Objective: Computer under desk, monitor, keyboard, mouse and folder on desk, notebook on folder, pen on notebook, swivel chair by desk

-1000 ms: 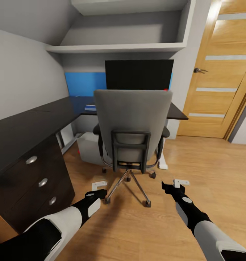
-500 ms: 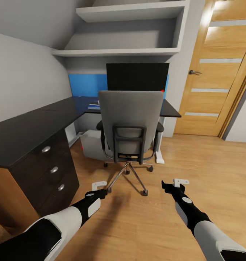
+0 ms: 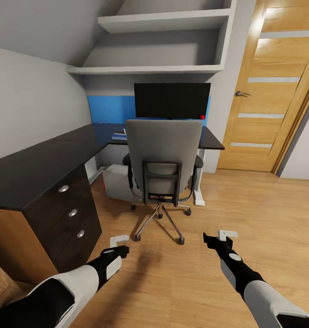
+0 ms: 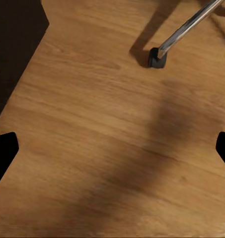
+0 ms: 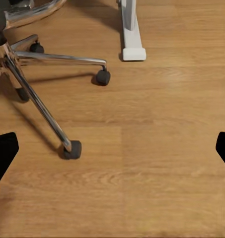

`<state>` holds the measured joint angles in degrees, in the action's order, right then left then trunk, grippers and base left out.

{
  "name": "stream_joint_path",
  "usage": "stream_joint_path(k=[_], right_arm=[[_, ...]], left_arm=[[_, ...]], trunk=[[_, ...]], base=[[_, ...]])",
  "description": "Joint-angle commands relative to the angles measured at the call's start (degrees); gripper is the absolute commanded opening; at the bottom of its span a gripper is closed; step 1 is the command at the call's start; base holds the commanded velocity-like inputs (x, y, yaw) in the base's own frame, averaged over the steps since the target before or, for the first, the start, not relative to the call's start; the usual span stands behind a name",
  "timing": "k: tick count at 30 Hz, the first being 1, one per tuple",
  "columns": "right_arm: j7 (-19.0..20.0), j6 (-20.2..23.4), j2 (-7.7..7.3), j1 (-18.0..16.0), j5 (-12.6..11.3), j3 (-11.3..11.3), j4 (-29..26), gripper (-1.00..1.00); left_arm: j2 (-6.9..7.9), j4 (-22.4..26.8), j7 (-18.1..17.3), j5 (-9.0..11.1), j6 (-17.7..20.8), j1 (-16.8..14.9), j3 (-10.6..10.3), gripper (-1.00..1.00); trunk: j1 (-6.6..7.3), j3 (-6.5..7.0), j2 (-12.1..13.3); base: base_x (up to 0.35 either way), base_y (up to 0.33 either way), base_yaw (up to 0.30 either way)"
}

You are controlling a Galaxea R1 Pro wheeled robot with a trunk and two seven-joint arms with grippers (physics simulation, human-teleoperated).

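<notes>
Both grippers, left (image 3: 119, 243) and right (image 3: 220, 237), gape empty; approach the chair (image 3: 163, 157) squarely; the folder (image 3: 119, 135) probably lies at the desk's (image 3: 40, 164) back corner.

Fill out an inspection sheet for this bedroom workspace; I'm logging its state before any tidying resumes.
Surface: desk, glossy black L-shaped top, near part bare.
Job's things: monitor upright on the desk; swivel chair facing the desk; computer on the floor under the desk; blue item, likely the folder, on the desk left of the chair.
Clutter: nothing seen.
Grippers: left gripper and right gripper open, empty, over the floor.
Cables: nothing seen.
Surroundings: wooden floor, door, wall shelves.
</notes>
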<state>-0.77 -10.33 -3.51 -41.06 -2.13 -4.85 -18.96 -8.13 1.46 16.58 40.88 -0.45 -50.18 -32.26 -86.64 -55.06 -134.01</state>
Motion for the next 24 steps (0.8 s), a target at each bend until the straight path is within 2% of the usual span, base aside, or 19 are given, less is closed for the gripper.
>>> stream_joint_path(k=[1, 4, 5, 7, 8, 11, 13, 15, 19, 24], right_arm=[[0.0, -0.8, 0.02, 0.1, -0.2, -0.1, 0.9, 1.0], [0.0, -5.6, 0.12, 0.5, -0.2, 0.0, 5.9, 1.0], [0.0, -9.0, 0.24, 0.6, -0.1, 0.0, 8.7, 1.0], [0.0, -13.0, 0.57, 0.7, 0.0, 0.0, 11.8, 1.0], [0.0, -17.1, 1.02, 0.7, 0.0, 0.0, 14.8, 1.0], [0.0, -24.1, 1.65, 1.5, 0.0, 0.0, 18.0, 1.0], [0.0, -28.0, 1.94, 4.3, 0.0, 0.0, 19.3, 1.0], [0.1, -29.3, 2.06, 6.9, 0.0, 0.0, 19.7, 1.0], [0.2, -30.1, 2.18, 8.9, 0.0, 0.0, 20.0, 1.0], [0.2, -30.3, 2.2, 12.3, 0.0, -0.1, 20.2, 1.0]], left_arm=[[0.2, 0.0, 0.2, 0.5, -0.1, 0.6, -0.5, 1.0], [0.73, -0.2, 0.2, 0.5, -0.2, 3.2, -0.5, 1.0], [0.85, -0.2, 0.1, 0.4, -0.5, 4.3, -0.5, 1.0], [0.92, -0.3, 0.1, 0.4, -1.1, 5.3, -0.5, 1.0], [0.95, -0.3, 0.1, 0.4, -2.0, 6.2, -0.6, 1.0], [0.99, -0.3, 0.1, 0.4, -4.4, 8.7, -0.6, 1.0], [1.05, -0.3, 0.3, 0.4, -6.7, 11.3, -0.6, 1.0], [1.12, -0.3, 0.4, 0.4, -8.2, 13.3, -0.5, 1.0], [1.19, -0.3, 0.5, 0.4, -10.3, 16.3, -0.6, 1.0], [2.25, -0.3, 0.5, 0.3, -16.3, 22.2, -0.7, 1.0]], trunk=[[0.24, 0.14, 0.4], [0.9, 0.68, 1.6], [1.12, 0.85, 2.0], [1.56, 1.21, 2.8], [1.78, 1.39, 3.2], [2.43, 1.93, 4.4], [2.87, 2.29, 5.2], [3.31, 2.65, 6.0], [4.19, 3.37, 7.6], [5.29, 4.27, 9.6]], base=[[0.0, 0.0, 0.0], [0.0, 0.0, 0.0], [0.0, 0.0, 0.0], [0.0, 0.0, 0.0], [0.0, 0.0, 0.0], [0.0, 0.0, 0.0], [0.0, 0.0, 0.0], [0.0, 0.0, 0.0], [0.0, 0.0, 0.0], [0.0, 0.0, 0.0]])
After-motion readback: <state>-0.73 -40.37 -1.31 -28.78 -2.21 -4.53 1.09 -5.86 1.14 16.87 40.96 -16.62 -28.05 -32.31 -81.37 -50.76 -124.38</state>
